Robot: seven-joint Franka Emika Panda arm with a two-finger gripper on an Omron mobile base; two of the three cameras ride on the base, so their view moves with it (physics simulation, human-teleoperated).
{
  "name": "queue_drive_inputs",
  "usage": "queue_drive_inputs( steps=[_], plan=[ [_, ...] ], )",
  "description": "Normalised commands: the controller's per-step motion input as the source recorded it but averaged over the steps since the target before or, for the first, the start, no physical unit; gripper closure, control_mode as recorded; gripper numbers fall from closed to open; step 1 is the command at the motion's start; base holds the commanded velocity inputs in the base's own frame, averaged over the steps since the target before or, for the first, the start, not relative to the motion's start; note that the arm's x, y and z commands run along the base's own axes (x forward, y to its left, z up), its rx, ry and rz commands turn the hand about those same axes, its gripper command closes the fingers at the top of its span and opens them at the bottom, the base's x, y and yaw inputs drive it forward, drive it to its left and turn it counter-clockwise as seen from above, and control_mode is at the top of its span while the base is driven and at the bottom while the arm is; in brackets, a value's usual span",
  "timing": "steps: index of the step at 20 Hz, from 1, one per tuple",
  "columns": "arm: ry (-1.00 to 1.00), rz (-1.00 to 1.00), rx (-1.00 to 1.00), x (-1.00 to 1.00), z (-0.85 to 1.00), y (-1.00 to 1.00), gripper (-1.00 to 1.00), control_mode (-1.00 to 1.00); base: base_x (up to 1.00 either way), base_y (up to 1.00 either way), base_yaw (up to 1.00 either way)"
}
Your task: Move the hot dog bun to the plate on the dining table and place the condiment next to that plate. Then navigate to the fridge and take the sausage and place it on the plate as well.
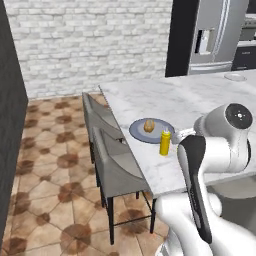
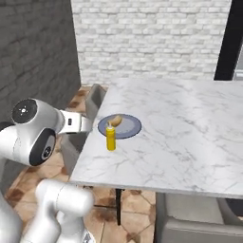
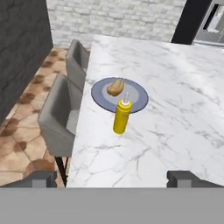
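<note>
The golden-tan hot dog bun [image 3: 115, 86] [image 1: 149, 125] [image 2: 116, 120] lies on the blue-grey plate [image 3: 138, 94] [image 1: 138, 131] [image 2: 131, 126] near the dining table's [image 3: 175, 113] [image 1: 185, 100] [image 2: 190, 123] left edge. The yellow condiment [image 3: 121, 116] [image 1: 164, 142] [image 2: 110, 137] bottle stands upright just in front of the plate, at its rim. My gripper [image 3: 115, 178] is open and empty, drawn back above the table's near end, well short of the bottle. The silver fridge [image 1: 217, 35] [image 3: 210, 22] stands shut at the far right. The sausage is out of view.
Two grey padded stools [image 1: 112, 160] [image 3: 59, 116] line the table's left side over a brown tiled floor. A small whitish dish [image 1: 235, 76] sits at the table's far end. A dark wall [image 1: 10, 140] runs along the left, with white brick behind.
</note>
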Motion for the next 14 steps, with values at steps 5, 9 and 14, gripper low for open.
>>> queue_drive_inputs(
  steps=[5,9,14],
  plan=[
    [0.0,0.0,0.0,0.0,0.0,0.0,-1.0,1.0,-0.7,0.1,-0.56],
    [0.0,0.0,0.0,0.0,0.0,0.0,-1.0,1.0,-0.48,-0.18,-0.74],
    [0.0,0.0,0.0,0.0,0.0,0.0,-1.0,1.0,-0.1,-0.53,-0.7]
  ],
)
